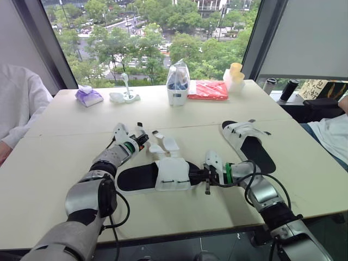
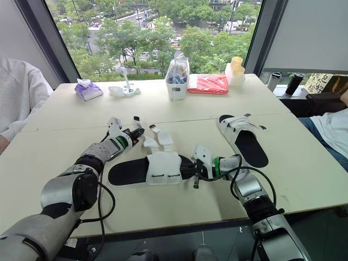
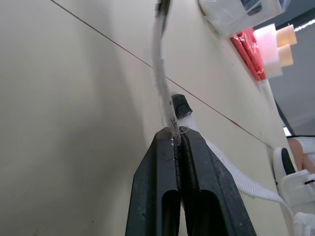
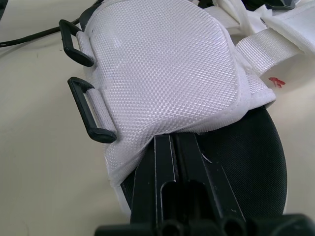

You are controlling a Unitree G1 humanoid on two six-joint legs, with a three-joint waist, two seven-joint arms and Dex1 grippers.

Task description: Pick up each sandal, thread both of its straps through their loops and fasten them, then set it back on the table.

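One sandal point(image 1: 163, 175) lies flat on the counter point(image 1: 65, 147), between the two hands. The left hand point(image 3: 175, 136) squeezes tight on this sandal's thin white strap point(image 3: 160, 73). The right hand point(image 1: 207, 176) is clamped on the edge of its white flap point(image 4: 162, 69), near two black loops point(image 4: 91, 110). The other sandal point(image 1: 249, 144) lies further right on the counter.
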